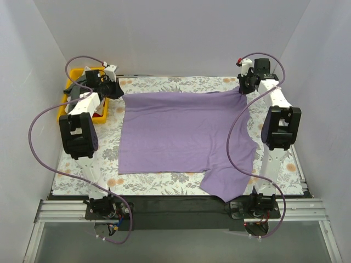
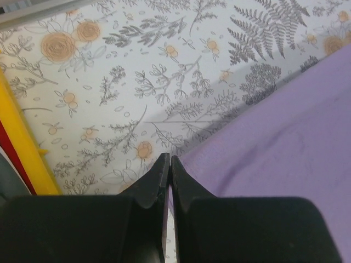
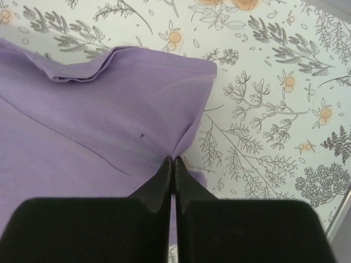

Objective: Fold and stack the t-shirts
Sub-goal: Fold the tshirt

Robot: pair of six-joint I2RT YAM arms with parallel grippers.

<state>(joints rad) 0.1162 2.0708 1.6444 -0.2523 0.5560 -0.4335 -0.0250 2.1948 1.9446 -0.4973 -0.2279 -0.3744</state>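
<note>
Lilac t-shirt [image 1: 181, 134] spreads across the table's [image 1: 164, 82] middle. Right gripper's [image 3: 173, 160] jaws are closed, pinching its far-right corner; left gripper's [image 2: 169, 163] jaws meet at the far-left corner, hold on cloth unclear.
</note>
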